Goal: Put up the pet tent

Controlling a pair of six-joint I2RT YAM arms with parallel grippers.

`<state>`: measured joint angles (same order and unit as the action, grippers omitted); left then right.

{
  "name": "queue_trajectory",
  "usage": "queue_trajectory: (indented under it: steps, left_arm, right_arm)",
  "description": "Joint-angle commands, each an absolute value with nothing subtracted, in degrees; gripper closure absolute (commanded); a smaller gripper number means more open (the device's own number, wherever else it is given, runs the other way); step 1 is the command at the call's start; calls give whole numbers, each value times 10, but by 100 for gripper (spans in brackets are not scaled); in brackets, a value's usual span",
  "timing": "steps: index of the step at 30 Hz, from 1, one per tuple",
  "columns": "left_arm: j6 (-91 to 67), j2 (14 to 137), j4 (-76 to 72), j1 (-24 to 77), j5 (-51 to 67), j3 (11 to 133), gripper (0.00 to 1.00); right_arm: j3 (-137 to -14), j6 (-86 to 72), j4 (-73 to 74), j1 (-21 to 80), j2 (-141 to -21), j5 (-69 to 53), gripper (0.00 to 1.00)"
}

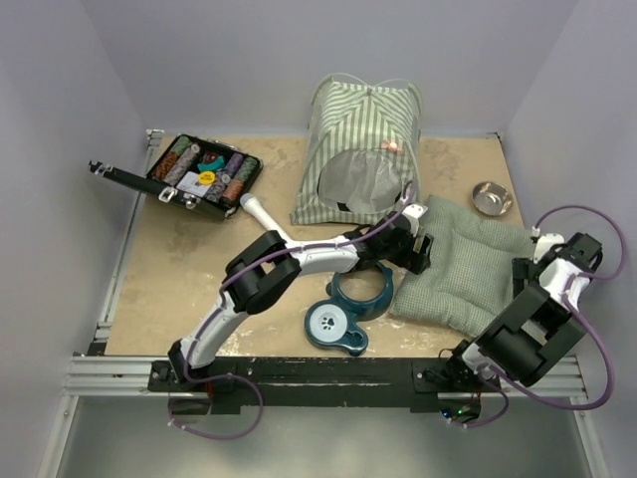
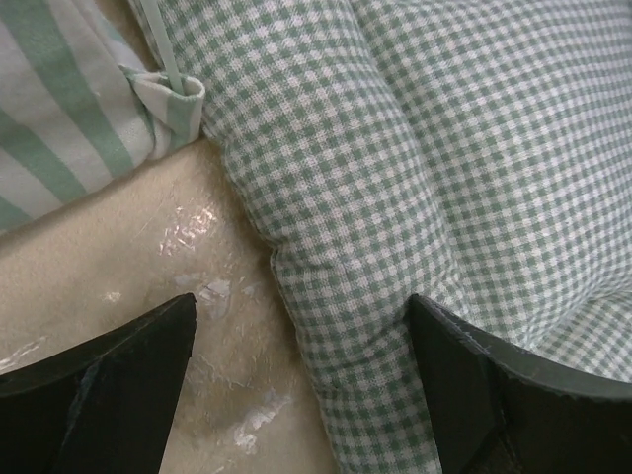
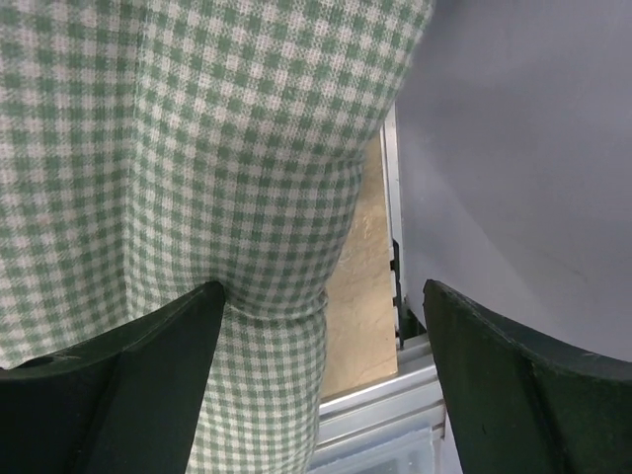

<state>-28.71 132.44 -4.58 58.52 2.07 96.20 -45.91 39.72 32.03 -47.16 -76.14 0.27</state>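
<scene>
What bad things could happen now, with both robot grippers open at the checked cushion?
1. The left gripper and right gripper each straddle only a soft edge of the checked cushion, so it might slip out if pinched.
2. The cushion's corner lies right beside the pet tent; pulling the cushion could drag on the tent.
3. The left arm reaches over the teal bowl stand and might bump it.

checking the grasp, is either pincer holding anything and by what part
Nothing held: left pincer and right pincer stand open, each at an edge of the checked cushion.
</scene>
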Motion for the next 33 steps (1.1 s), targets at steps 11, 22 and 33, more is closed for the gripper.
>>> queue_trajectory:
  steps: [11,22,33]
  left_arm:
    - [-281,1390,-95,592,90,1024,2]
    - [-266,1397,-142,593,186,1087,86]
    - [-157,1243,-132,593,216,1089,100]
  right_arm:
    - [-482,420,336,-472,-847,-118,46]
    - [-537,497,455,-471,-755,-187,100]
    - [-665,606,613,-471,-570,-364,100]
